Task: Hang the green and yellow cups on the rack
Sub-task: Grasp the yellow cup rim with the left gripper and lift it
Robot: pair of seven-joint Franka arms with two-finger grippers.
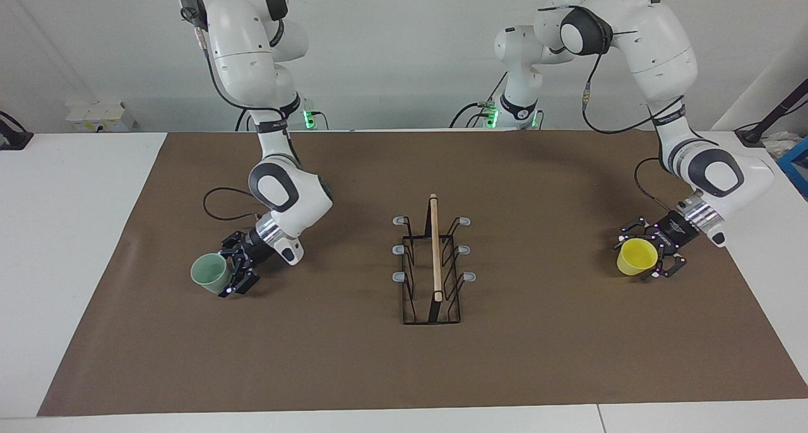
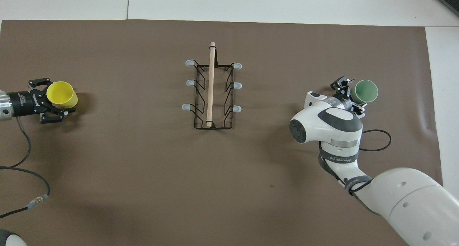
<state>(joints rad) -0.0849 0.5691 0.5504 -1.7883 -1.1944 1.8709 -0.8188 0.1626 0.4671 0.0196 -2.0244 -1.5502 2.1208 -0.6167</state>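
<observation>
The pale green cup (image 1: 207,274) (image 2: 368,90) stands mouth up on the brown mat toward the right arm's end of the table. My right gripper (image 1: 227,273) (image 2: 353,96) is low beside it, open, with a finger on each side of the cup. Toward the left arm's end, the yellow cup (image 1: 632,260) (image 2: 65,94) also stands mouth up. My left gripper (image 1: 642,254) (image 2: 56,97) is open and straddles it. The black wire rack (image 1: 435,250) (image 2: 211,88), with a wooden rod on top and grey-tipped prongs, stands mid-table between the cups with nothing on it.
The brown mat (image 1: 404,370) covers most of the white table. A black cable (image 2: 21,167) from the left arm hangs above the mat. Another cable loop (image 2: 380,142) hangs by the right wrist. A white box (image 1: 95,114) sits at the table's edge nearest the robots.
</observation>
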